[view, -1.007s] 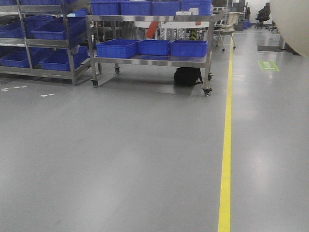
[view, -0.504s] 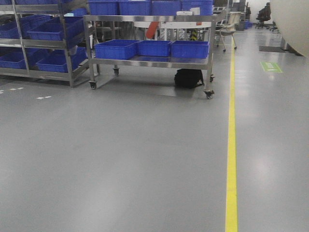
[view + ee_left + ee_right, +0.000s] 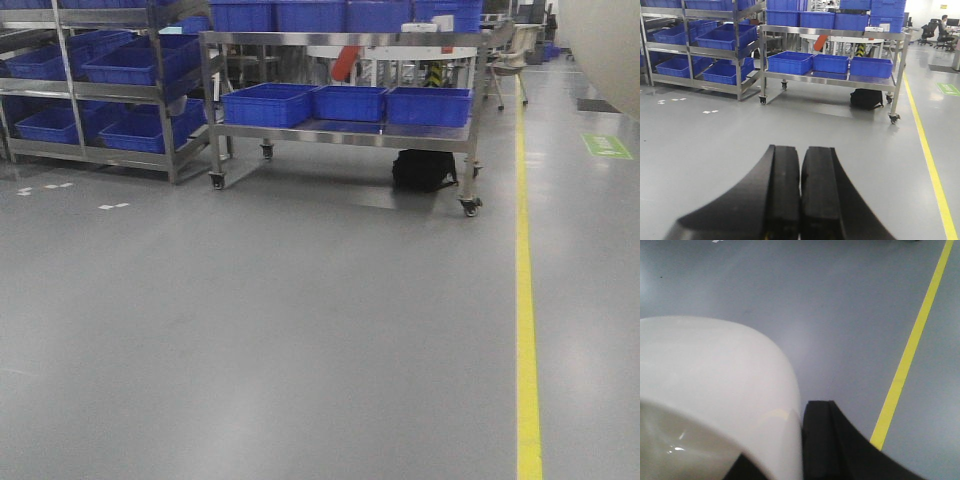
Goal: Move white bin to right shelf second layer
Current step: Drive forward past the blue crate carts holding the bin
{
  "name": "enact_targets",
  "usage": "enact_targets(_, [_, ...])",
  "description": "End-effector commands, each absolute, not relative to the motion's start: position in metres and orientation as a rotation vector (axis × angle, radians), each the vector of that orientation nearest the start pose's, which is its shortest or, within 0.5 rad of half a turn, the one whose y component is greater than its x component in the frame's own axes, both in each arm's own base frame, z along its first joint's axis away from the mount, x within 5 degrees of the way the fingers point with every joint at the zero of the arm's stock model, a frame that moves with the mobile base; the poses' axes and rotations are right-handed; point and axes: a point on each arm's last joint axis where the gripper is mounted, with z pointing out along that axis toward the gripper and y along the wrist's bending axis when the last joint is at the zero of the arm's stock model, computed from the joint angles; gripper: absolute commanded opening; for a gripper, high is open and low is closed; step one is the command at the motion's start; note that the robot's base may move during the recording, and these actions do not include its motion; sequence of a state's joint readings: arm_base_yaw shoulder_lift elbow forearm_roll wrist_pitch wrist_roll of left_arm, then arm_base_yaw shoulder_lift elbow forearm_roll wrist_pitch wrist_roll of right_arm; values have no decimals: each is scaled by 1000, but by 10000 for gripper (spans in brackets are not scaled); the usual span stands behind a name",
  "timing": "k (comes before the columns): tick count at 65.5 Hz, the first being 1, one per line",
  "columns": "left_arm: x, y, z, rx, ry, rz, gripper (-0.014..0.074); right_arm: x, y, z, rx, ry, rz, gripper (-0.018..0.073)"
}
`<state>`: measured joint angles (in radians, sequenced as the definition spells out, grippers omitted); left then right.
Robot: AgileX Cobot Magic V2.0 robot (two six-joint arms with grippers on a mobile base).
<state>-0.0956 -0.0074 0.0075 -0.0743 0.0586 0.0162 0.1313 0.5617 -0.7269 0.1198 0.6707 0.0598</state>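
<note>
The white bin (image 3: 715, 370) fills the left of the right wrist view, glossy and cream-white, held above the grey floor. My right gripper (image 3: 792, 450) is shut on its wall: one black finger (image 3: 825, 440) presses the outside, the other is inside the mouth. A part of the bin also shows at the top right of the front view (image 3: 605, 40). My left gripper (image 3: 800, 165) is shut and empty, its pads together, held over the floor. No roller-rail shelf level is in view.
A steel cart on castors (image 3: 340, 135) with blue crates (image 3: 345, 102) stands ahead, with a black bag (image 3: 424, 170) under it. A steel rack with blue crates (image 3: 110, 90) is at the far left. A yellow floor line (image 3: 527, 330) runs along the right.
In the front view the cart, the rack and the yellow line have slid to the right and a little lower. The bin stays in my right gripper.
</note>
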Motion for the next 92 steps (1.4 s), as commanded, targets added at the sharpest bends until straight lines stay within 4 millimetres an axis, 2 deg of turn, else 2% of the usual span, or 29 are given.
enact_targets(1, [57,-6,201,16,1491,-142,85,103,20,370,-14,1881,265,55])
enact_targets(92, [57,-6,201,16,1491,-142,85,103,20,370,-14,1881,265,55])
